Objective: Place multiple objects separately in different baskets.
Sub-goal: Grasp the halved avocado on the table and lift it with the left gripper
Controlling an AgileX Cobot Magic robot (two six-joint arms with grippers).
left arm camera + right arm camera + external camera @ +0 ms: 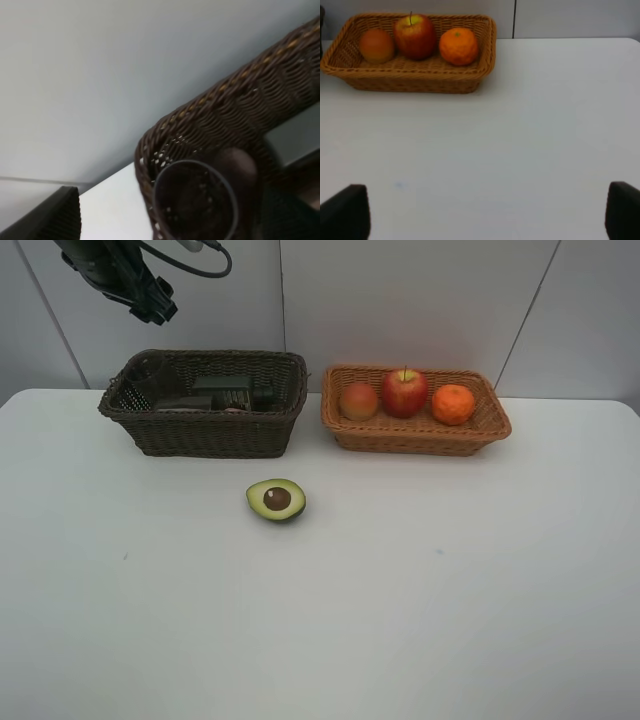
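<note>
A halved avocado (276, 499) lies cut side up on the white table in front of the baskets. The dark brown basket (205, 430) holds the dark green pump bottle (225, 395) lying down and a translucent mauve cup (147, 371) in its far left corner. The cup also shows in the left wrist view (195, 205), against the basket wall (240, 110). The light orange-tan basket (415, 435) holds the peach-coloured fruit (358, 400), the red apple (404, 392) and the tangerine (453, 404). My left gripper (155, 305) hangs open and empty above the dark basket's far left. My right gripper (480, 212) is open and empty over bare table. The pink bottle is hidden.
The two baskets stand side by side at the back of the table (400, 590), close to the grey wall panels (420, 300). In the right wrist view the light basket (410, 75) lies ahead of the gripper.
</note>
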